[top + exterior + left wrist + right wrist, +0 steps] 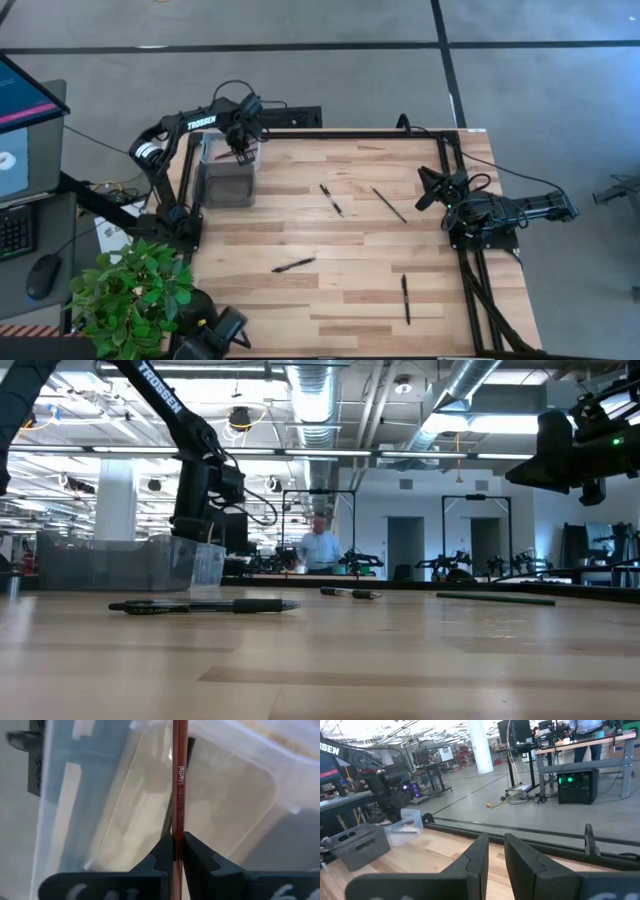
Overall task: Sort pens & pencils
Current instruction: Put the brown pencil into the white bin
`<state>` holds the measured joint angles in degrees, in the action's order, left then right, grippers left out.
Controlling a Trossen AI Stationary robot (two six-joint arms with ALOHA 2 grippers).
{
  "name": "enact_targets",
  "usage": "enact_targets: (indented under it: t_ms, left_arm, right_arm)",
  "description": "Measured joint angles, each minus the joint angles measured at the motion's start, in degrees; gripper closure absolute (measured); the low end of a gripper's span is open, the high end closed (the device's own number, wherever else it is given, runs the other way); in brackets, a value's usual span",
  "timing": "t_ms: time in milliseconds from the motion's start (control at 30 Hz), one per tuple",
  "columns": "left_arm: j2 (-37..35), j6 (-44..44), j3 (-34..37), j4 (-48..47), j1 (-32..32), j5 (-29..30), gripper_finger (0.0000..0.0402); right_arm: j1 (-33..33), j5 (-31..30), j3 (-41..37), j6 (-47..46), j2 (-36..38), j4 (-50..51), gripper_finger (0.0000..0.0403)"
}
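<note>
Left wrist view: left gripper [174, 851] pinches a pencil [178, 775] over the clear bin [240, 785]; release once centred; right gripper [496, 851] idle, partly open, empty.

The table [330, 300] was pale planked wood, smooth and faintly glossy; the bin [220, 795] was clear, cloudy plastic; the pencil [179, 780] was lacquered reddish-brown.

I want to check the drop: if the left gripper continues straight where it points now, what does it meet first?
Likely the clear bin: the left gripper, shut on a red pencil, points into its open inside. Depth is unclear.
</note>
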<state>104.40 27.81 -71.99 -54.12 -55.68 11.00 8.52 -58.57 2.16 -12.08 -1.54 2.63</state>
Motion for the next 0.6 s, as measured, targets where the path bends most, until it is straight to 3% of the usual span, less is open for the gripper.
enact_targets:
  t_ms: [233,600]
  left_arm:
    - [4.0,-0.5,0.0,0.3,0.0,-0.8,0.0389]
    - [4.3,-2.4,-0.2,0.8,0.1,0.3,0.0388]
  right_arm:
    - [0.0,0.0,0.0,0.0,0.0,0.0,0.0321]
    - [0.0,0.0,0.0,0.0,0.0,0.0,0.0321]
